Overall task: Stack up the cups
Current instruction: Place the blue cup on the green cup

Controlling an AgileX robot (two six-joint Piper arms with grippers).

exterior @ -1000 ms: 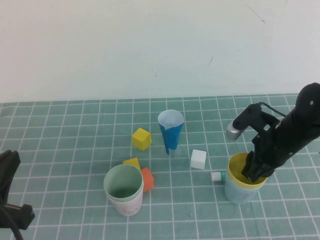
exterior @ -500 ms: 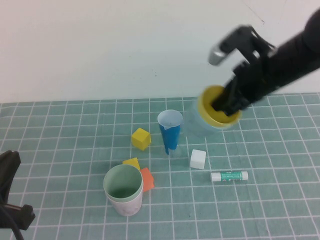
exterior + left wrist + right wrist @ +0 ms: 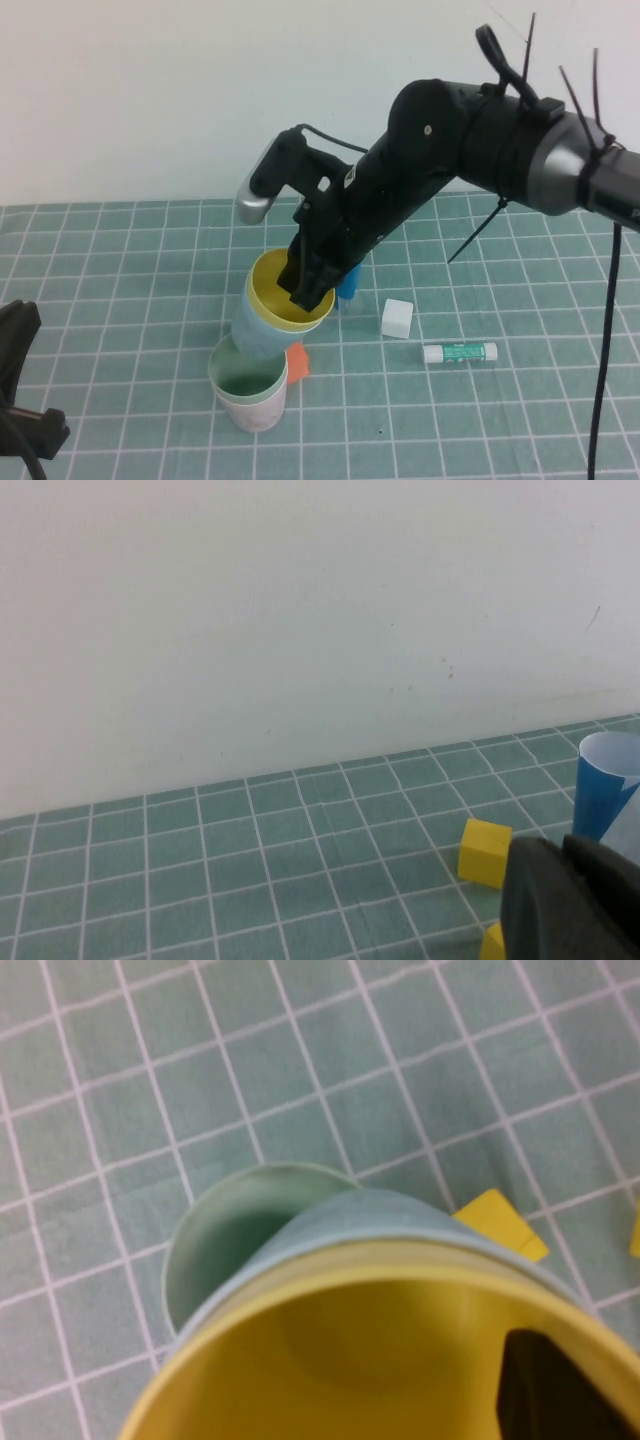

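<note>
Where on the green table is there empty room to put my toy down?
Bare mat lies along the far-left tiles by the wall, and front right, nearer than the glue stick. The middle is crowded: the right gripper holds the yellow cup nested in the blue cup, tilted over the green cup, with blocks nearby. The left gripper sits front left.

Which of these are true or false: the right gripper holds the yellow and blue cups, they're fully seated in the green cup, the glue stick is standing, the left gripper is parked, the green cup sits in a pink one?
1. The right gripper holds the yellow cup, nested in the blue cup. True.
2. That pair is fully seated in the green cup. False: it is tilted, only its base at the green rim.
3. The glue stick is standing. False: it lies flat.
4. The left gripper is parked at the table's left edge, shut. True.
5. The green cup sits in the pink cup. True.
</note>
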